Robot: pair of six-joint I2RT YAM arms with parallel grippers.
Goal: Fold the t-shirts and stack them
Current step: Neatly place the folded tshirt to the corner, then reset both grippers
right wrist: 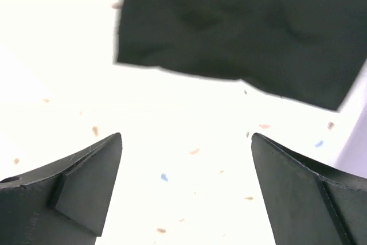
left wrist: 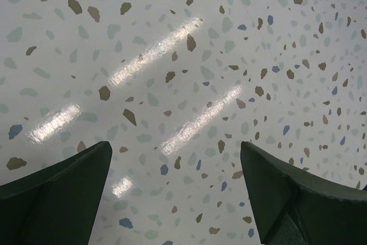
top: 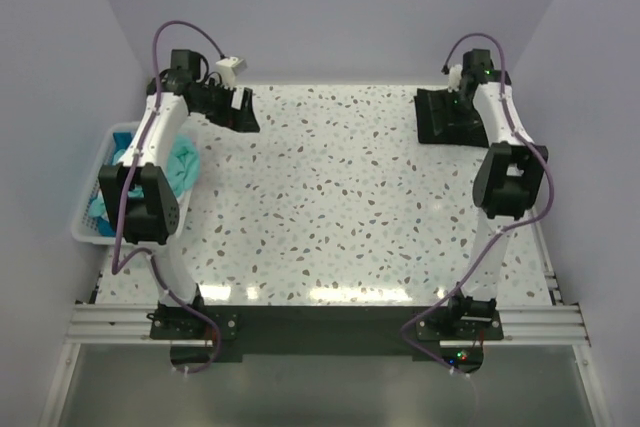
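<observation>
Black t-shirt (top: 440,123) lies folded upper right, teal t-shirts (top: 184,163) in the basket (top: 86,223) at left; left fingers (left wrist: 57,193) and right fingers (right wrist: 69,193) gape empty.

Each of the 2 arms, left arm (top: 165,125) and right arm (top: 503,112), uses white tubular links joined by black motor housings (top: 150,209). A purple cable (top: 178,25) loops from the wrist along each arm to a black base plate (top: 185,324). The left gripper (left wrist: 175,150) and right gripper (right wrist: 186,142) carry 2 dark green, matte, wedge-shaped fingers (left wrist: 57,199) each.
</observation>
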